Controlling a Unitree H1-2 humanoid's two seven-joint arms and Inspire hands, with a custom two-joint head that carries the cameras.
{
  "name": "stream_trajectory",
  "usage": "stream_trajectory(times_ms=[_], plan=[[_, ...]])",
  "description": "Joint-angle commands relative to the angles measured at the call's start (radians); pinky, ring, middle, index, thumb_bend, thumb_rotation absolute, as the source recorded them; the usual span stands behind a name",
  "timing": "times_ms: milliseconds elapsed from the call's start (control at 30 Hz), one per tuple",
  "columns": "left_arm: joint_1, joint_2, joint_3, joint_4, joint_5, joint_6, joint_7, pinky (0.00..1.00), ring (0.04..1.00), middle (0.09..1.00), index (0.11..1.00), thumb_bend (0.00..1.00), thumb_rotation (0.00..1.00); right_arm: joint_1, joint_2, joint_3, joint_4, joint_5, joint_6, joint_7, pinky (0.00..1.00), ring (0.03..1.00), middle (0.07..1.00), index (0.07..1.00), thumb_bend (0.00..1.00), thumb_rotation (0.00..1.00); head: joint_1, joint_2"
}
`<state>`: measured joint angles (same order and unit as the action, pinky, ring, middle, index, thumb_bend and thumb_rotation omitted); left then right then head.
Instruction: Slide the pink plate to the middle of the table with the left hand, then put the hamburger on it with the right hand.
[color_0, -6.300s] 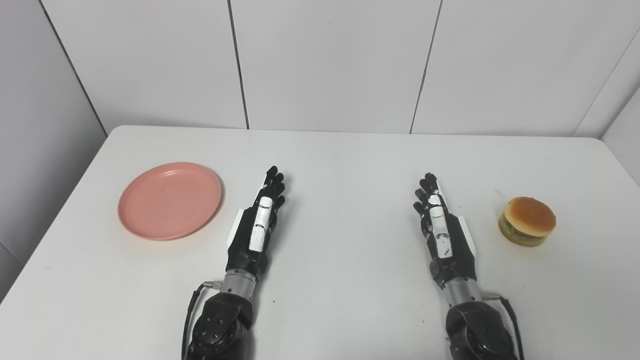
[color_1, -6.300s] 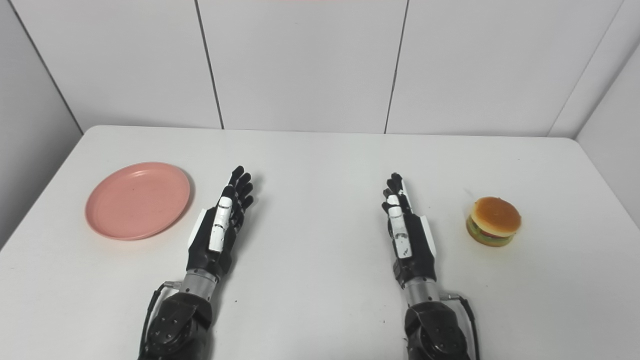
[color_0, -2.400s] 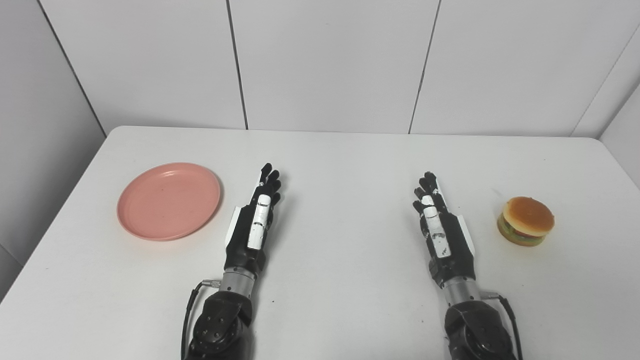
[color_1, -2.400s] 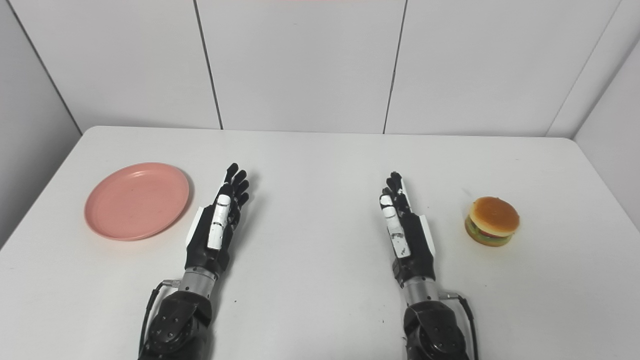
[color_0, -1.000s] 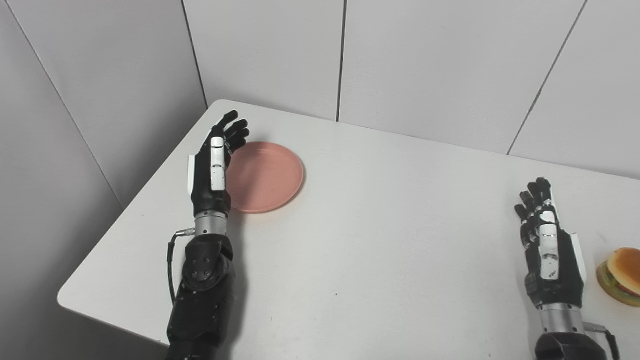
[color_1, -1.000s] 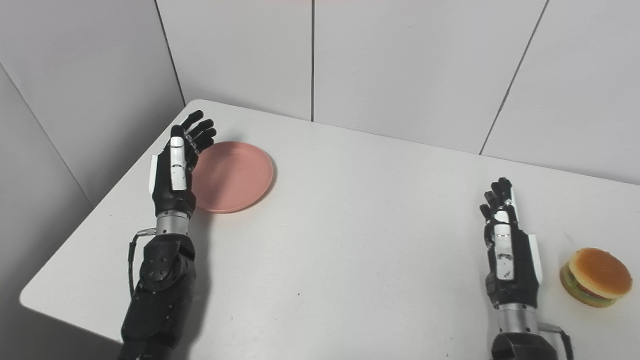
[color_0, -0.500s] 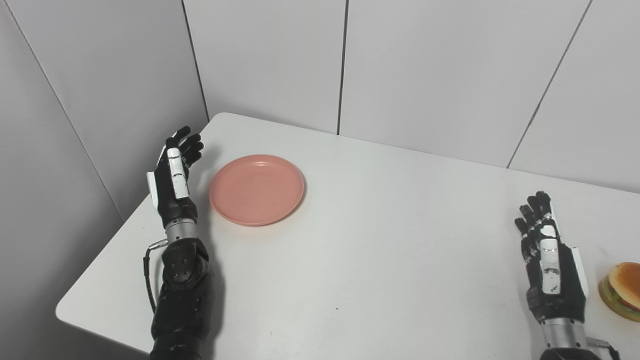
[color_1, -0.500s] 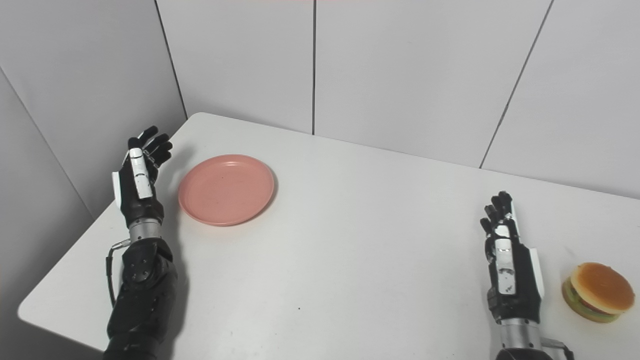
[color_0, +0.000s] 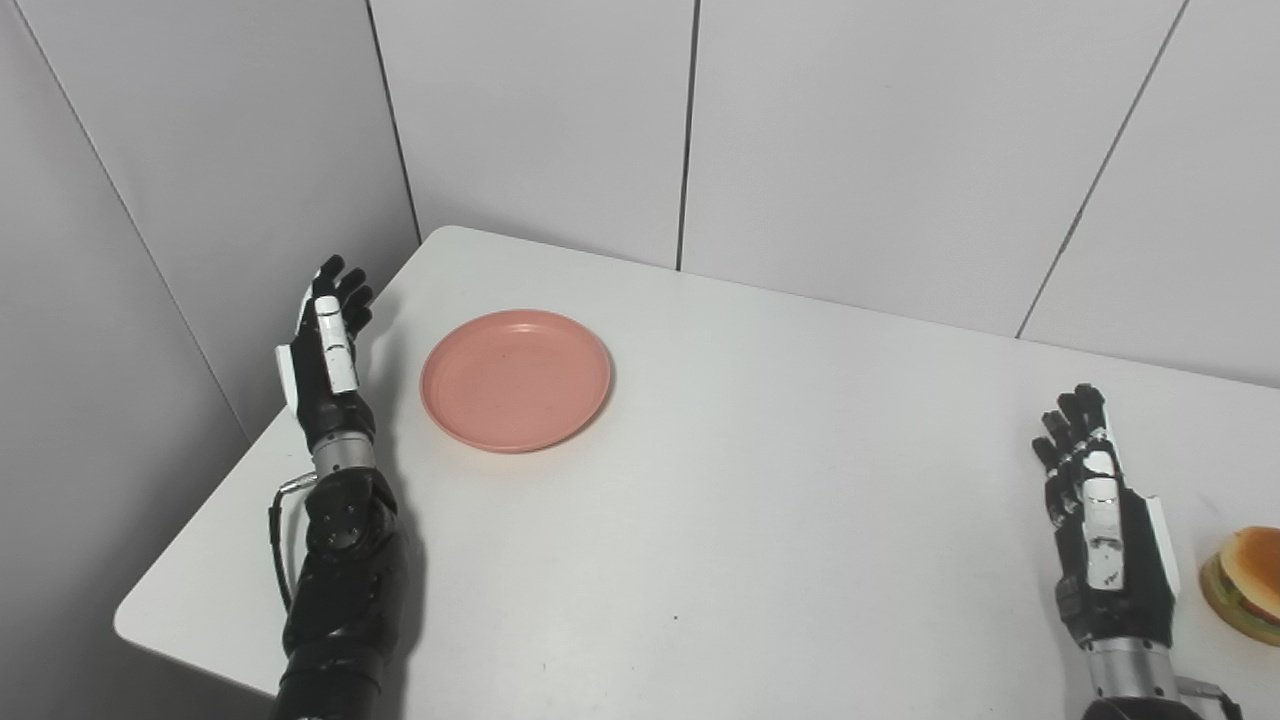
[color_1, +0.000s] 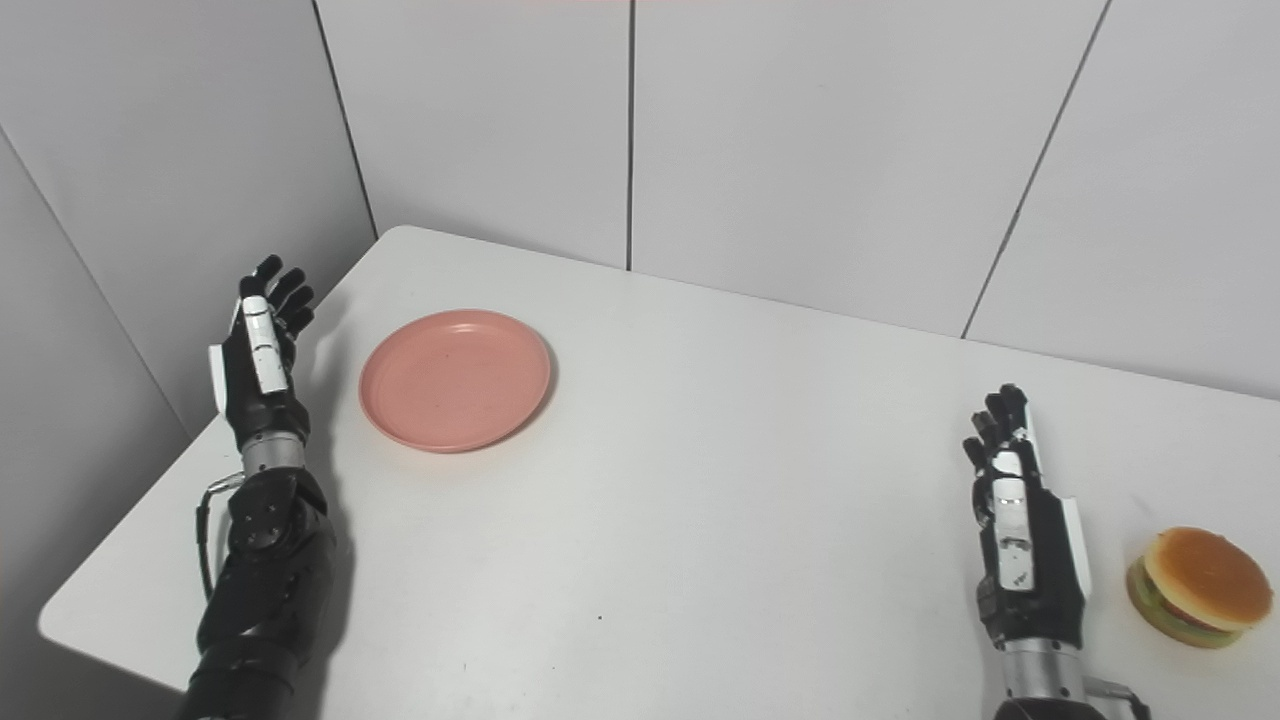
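Left eye view shows me the round pink plastic plate (color_0: 516, 379) lying flat on the white surface (color_0: 760, 480), left of centre in the frame, near the far left corner of that surface. My left hand (color_0: 326, 352) stands upright at the surface's left edge, just beside the plate but apart from it, fingers spread and holding nothing. At the lower right, my right hand (color_1: 1022, 531) is also released, fingers extended and pointing up the frame. The toy hamburger with its orange bun (color_1: 1198, 588) sits on the surface just right of that hand, untouched.
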<state>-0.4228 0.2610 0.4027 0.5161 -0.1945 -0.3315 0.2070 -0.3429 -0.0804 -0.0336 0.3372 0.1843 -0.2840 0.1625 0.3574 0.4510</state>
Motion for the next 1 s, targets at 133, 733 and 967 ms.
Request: stream_trajectory(times_ms=[133, 733, 967], plan=[[0.005, 0.019, -0.037, -0.039, -0.03, 0.056, -0.079, 0.91, 0.896, 0.871, 0.865, 0.69, 1.0, 0.134, 0.003, -0.007, 0.106, -0.006, -0.022, 0.004, 1.0, 1.0, 1.0, 1.0, 0.54, 0.93, 0.0, 0.001], [0.031, -0.028, -0.124, -0.12, -0.013, 0.15, -0.125, 0.89, 0.9, 0.889, 0.888, 0.7, 1.0, 0.143, 0.005, -0.008, 0.077, -0.001, -0.002, 0.004, 1.0, 1.0, 1.0, 1.0, 0.5, 0.92, -0.001, 0.006], [0.032, -0.054, -0.136, -0.144, -0.053, 0.195, -0.162, 0.9, 0.906, 0.885, 0.892, 0.68, 1.0, 0.142, 0.002, -0.006, 0.081, -0.01, -0.003, 0.002, 1.0, 1.0, 1.0, 1.0, 0.52, 0.94, -0.007, 0.004]])
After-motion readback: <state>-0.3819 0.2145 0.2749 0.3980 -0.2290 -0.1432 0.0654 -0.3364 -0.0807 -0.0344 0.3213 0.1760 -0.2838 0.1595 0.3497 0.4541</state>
